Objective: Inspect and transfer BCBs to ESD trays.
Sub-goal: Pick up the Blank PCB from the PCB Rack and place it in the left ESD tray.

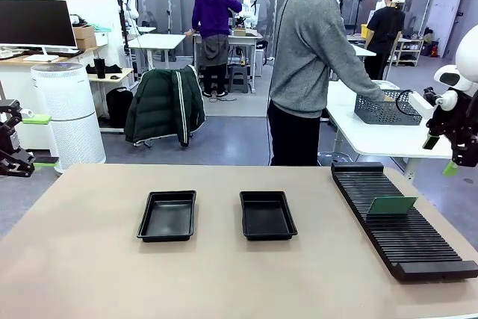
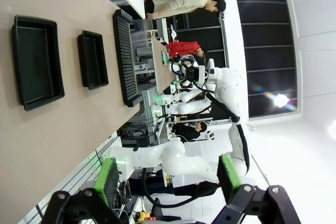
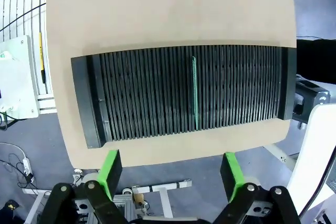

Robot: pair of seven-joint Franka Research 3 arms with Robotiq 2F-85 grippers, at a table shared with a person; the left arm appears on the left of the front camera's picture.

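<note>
Two empty black ESD trays lie side by side mid-table, the left tray [image 1: 166, 216] [image 2: 37, 61] and the right tray [image 1: 267, 215] [image 2: 93, 59]. One green BCB [image 1: 392, 205] stands upright in a slot of the long black rack [image 1: 403, 225]; in the right wrist view it shows edge-on as a thin green line [image 3: 194, 93]. My right gripper [image 1: 440, 155] [image 3: 170, 170] hangs open high above the rack [image 3: 157, 98], holding nothing. At the table's far left edge, my left gripper [image 1: 22, 156] [image 2: 168, 177] is open and empty, well away from the trays.
A person stands at the far side, turned toward a white side table [image 1: 366, 136], one hand at a grey mesh basket [image 1: 385, 108]. The rack [image 2: 127, 59] runs along the table's right side. Bare tabletop [image 1: 224, 282] lies in front of the trays.
</note>
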